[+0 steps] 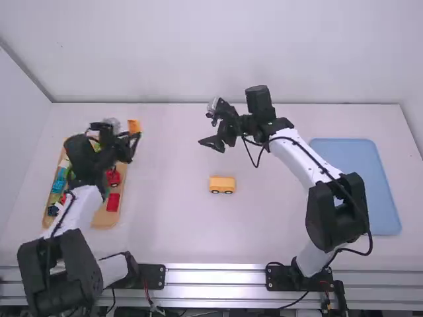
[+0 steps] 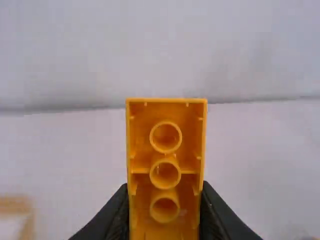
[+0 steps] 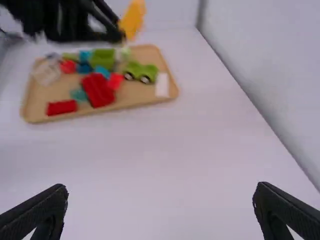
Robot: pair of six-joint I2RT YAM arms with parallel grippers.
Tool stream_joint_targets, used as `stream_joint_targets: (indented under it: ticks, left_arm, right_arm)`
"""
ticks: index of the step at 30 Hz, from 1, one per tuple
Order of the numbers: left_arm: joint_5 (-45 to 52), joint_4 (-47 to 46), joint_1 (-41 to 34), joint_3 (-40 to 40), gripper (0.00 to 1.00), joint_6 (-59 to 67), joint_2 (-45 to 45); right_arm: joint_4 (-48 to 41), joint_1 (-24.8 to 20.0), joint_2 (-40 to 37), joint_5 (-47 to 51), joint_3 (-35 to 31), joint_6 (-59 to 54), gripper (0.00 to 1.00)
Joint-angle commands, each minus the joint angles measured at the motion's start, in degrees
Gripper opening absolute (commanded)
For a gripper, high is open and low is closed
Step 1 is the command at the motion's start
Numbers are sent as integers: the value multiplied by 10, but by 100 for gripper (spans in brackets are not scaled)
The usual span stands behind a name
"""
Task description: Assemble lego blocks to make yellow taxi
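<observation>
With my left gripper [image 1: 131, 137] I pinch an orange block [image 2: 166, 156] near the wooden tray [image 1: 104, 220]; my right gripper [image 1: 210, 127], well apart from it, has fingers spread wide.

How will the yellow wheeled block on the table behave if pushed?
The yellow wheeled block will probably roll when pushed lengthwise, since its wheels line up that way. Pushed broadside, it may skid rather than tip, being longer than it is tall. It should feel stiff and probably light, as it looks like a plastic toy brick.
</observation>
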Motion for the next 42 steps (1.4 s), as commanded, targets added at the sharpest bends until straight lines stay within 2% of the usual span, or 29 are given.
stream_joint_targets:
  ticks: [1, 2, 3, 5, 11, 15, 16, 23, 26, 28, 32, 38, 42]
  left_arm:
    - [138, 62, -64, -35, 10, 45, -11]
    - [138, 62, -64, -35, 10, 45, -11]
    - [146, 108, -111, -45, 9, 46, -3]
    - [147, 150, -156, -46, 2, 47, 17]
    - [151, 239, -207, -20, 2, -26, 77]
    - [215, 304, -218, -3, 2, -52, 121]
    - [232, 342, -224, 4, 2, -77, 141]
    - [237, 415, -246, 15, 2, -98, 190]
    - [237, 427, -246, 13, 2, -99, 191]
    - [237, 439, -246, 13, 2, -99, 191]
    - [236, 445, -247, 14, 2, -99, 191]
    - [235, 448, -247, 13, 2, -99, 191]
    - [236, 464, -247, 13, 2, -110, 191]
  right_arm:
    - [-4, -8, 5, -155, -4, 2, 99]
    - [-4, -8, 5, -155, -4, 2, 99]
    - [-10, -9, 5, -189, -5, -6, 99]
    - [-18, -9, 5, -233, -11, -39, 99]
    - [-15, -26, 5, -340, -54, -123, 88]
    - [-9, -36, 4, -339, -63, -126, 83]
    - [-13, -37, 5, -339, -63, -125, 78]
    - [-2, -26, 4, -339, -63, -124, 66]
    - [4, -32, 4, -336, -63, -118, 61]
    - [4, -28, 4, -329, -63, -120, 52]
    - [4, -28, 4, -316, -63, -120, 42]
    - [4, -22, 4, -309, -63, -120, 36]
    - [3, -23, 4, -297, -63, -120, 23]
